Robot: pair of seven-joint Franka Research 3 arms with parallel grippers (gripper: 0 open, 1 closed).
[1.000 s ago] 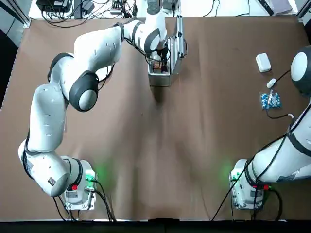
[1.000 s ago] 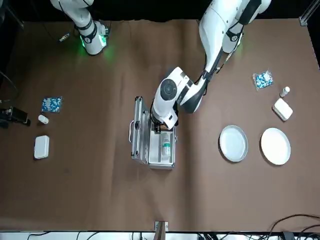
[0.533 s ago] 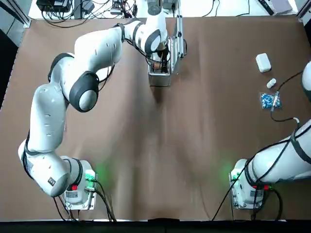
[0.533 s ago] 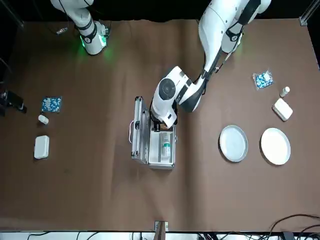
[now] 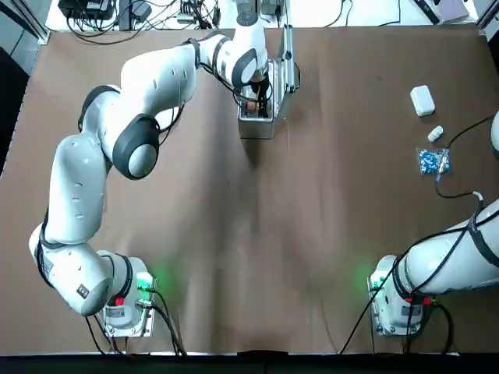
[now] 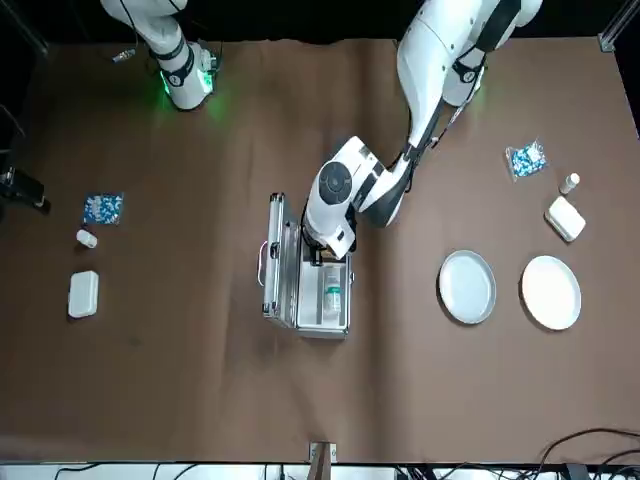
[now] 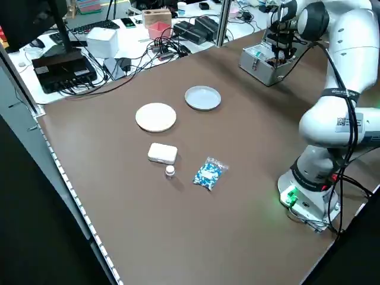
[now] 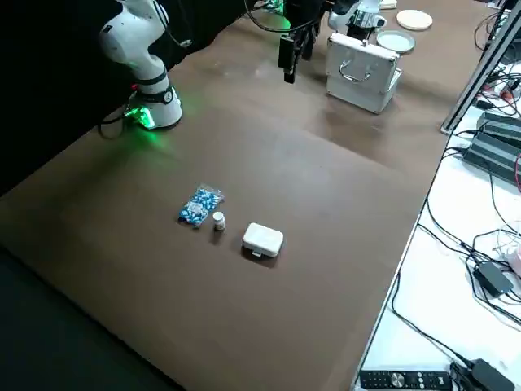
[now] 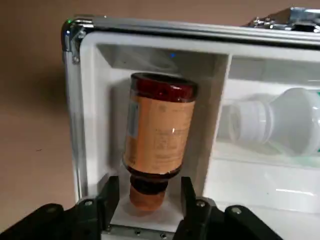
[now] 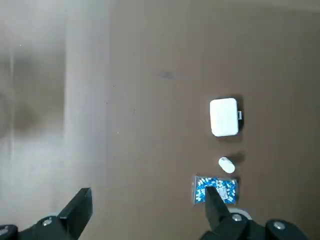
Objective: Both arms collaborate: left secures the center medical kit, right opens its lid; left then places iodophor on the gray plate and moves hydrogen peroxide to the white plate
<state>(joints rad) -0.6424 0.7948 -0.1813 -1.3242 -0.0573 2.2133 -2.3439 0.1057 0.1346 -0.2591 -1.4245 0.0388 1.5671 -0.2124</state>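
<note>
Reaching into the open medical kit (image 6: 310,290), my left gripper (image 9: 145,192) has its fingers (image 9: 111,194) narrowly spaced, flanking the cap end of the iodophor (image 9: 157,135); whether they press the cap I cannot tell. That brown bottle lies directly ahead of my fingertips in the kit's narrow end compartment, its orange label carrying print too faint to read. Past the divider lies the hydrogen peroxide (image 9: 280,125), a white bottle with green marking, also unreadable. Beside my wrist the lid (image 6: 277,258) stands upright. Well off to one side sit the gray plate (image 6: 467,287) and the white plate (image 6: 551,292). My right gripper (image 10: 145,210) hangs high, fingers spread wide, above a white box (image 10: 224,117) and blue packet (image 10: 214,189).
</note>
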